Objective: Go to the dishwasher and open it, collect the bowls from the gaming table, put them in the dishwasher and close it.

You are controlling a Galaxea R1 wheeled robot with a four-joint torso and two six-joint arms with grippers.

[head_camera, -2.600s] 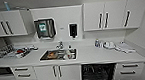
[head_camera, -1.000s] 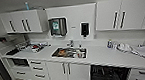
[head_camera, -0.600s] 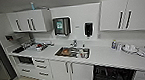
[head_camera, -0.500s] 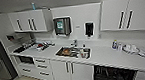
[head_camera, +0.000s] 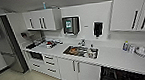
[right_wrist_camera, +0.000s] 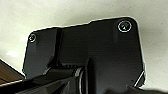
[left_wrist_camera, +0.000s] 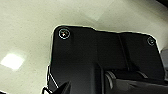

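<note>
Head view gives me a white kitchen run seen at a slant. I see the dishwasher (head_camera: 121, 76) at the lower right, under the white countertop (head_camera: 115, 58); its door is down or off the front, since I look into a dark cavity with wire racks. Just beside it stand white base cabinets (head_camera: 74, 71) with dark bar handles, and above them the steel sink (head_camera: 80, 52) is crowded with dishes. A tap (head_camera: 82, 43) rises at the sink's back edge. On the wall behind hang a paper towel dispenser (head_camera: 70, 25) and a dark soap dispenser (head_camera: 98, 29), with white wall cabinets (head_camera: 43, 19) to either side. Farther along the counter sit a small built-in black oven (head_camera: 36, 55) below the worktop and a tall steel fridge (head_camera: 10, 48) at the far end.

Neither pincer gives me anything to place things by: in the left wrist view I get the dark mounting plate over pale speckled floor (left_wrist_camera: 27, 30), and in the right wrist view the same plate over pale floor. I cannot tell how far either pincer stands open, or whether it holds anything.
</note>
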